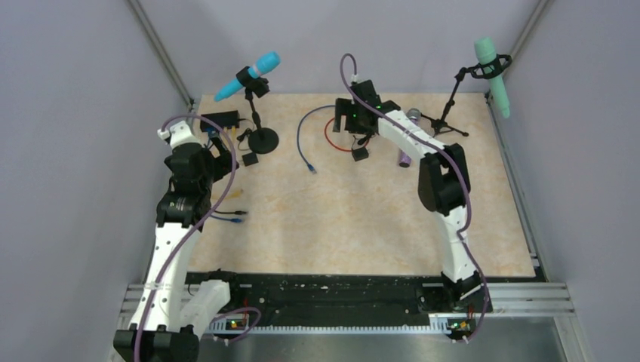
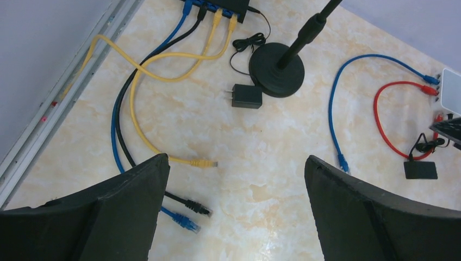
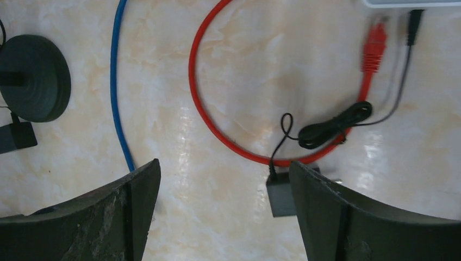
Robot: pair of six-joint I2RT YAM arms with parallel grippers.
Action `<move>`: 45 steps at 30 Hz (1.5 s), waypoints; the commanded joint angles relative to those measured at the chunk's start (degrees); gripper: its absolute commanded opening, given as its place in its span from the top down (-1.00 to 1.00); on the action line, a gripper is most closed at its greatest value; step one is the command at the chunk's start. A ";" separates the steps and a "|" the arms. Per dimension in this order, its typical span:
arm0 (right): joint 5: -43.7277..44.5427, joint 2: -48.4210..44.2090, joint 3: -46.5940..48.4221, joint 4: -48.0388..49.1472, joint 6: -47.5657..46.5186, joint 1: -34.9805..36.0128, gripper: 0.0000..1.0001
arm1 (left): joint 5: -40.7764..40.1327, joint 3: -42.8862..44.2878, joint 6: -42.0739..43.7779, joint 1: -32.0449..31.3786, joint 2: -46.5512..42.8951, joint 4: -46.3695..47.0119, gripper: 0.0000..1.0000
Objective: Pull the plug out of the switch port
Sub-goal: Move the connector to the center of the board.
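Switch (image 2: 231, 4) at the table's (image 1: 362, 219) far left. Its sockets hold a blue plug (image 2: 187, 6), a black plug (image 2: 202, 11) and two yellow plugs (image 2: 216, 14). Left gripper (image 2: 234, 212) hovers near it, jaws wide apart and empty. Right gripper (image 3: 225, 212) reaches far over a red cable (image 3: 190, 76), likewise open and holding nothing.

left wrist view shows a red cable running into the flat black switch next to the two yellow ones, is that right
No, it is black, not red. The left wrist view shows a black cable running into the flat black switch next to the two yellow ones; the red cable loops by the white box at the right.
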 commanded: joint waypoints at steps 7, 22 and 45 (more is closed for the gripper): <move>-3.25 11.44 12.66 -1.40 -7.72 7.47 -0.71 | 0.26 -5.51 -0.07 0.21 -7.18 -2.06 -0.98; 2.38 15.41 11.98 -0.80 -17.02 15.62 -0.51 | -2.30 -6.65 1.47 0.22 -9.87 -3.26 -0.98; 2.29 8.05 -7.23 4.87 -18.92 16.85 0.68 | -1.28 -6.25 2.64 0.17 -5.74 -1.71 -0.98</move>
